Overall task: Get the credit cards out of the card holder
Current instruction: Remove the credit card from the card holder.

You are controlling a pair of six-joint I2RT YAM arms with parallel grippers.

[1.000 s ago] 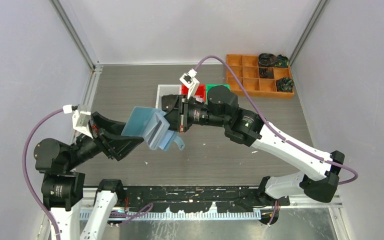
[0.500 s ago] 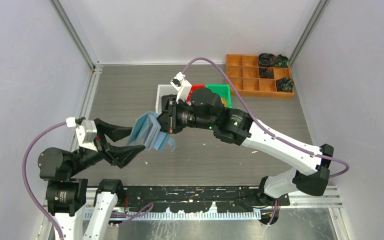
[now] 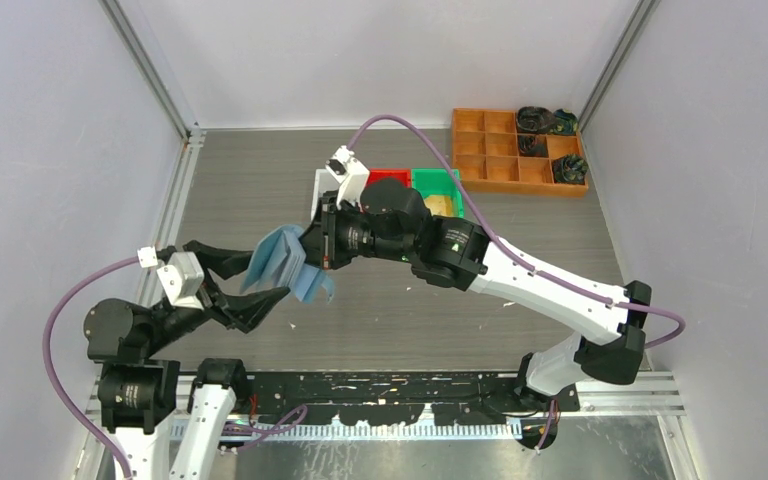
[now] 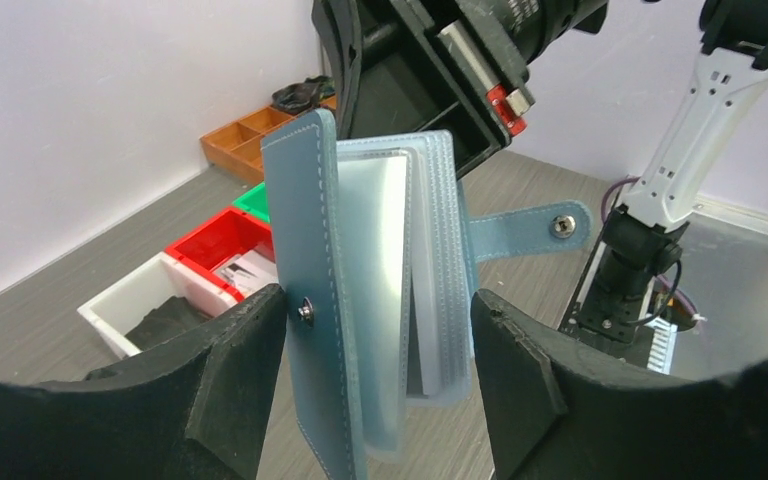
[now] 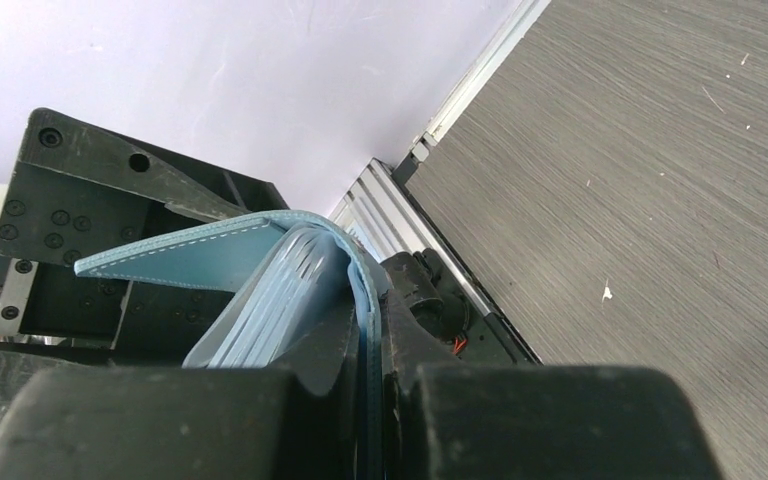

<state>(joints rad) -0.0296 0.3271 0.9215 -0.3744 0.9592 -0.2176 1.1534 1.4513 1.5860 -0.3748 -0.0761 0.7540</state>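
Standing at the near edge, I looked over the black mounting rail [image 3: 380, 388] where both arms were bolted. Beyond it a broad strip of bare table [image 3: 410, 320] lay open under the raised arms. Left of centre, the left gripper [image 3: 272, 279] had its thick black fingers [image 4: 235, 375] spread apart, one on each side of the card holder [image 4: 300, 230]; whether they brushed it I could not tell. The holder hung in the air above the table, upright and fanned open. Its far edge was pinched by the right gripper [image 3: 312, 256], whose jaws were clamped tight on it. Only pale, clear plastic [image 4: 372, 270] showed at the front pocket, with no card to be made out inside. The closing tab [image 4: 535, 225] stuck out sideways, free of everything, its metal snap showing.

The table was grey with a fine wood-like grain and a few pale specks. An aluminium rail [image 3: 182, 180] fenced it on the left, and plain lilac-white walls stood on three sides. Farther back sat a white bin [image 3: 318, 186], a red bin [image 3: 388, 178] and a green bin [image 3: 438, 181] in a row, partly hidden by the right arm. In the far right corner rested an orange tray [image 3: 505, 165] of square compartments, with dark bundles [image 3: 545, 120] in several.

The holder's cover was soft blue with pale stitching along its edge; its pockets were thin, ribbed and translucent.
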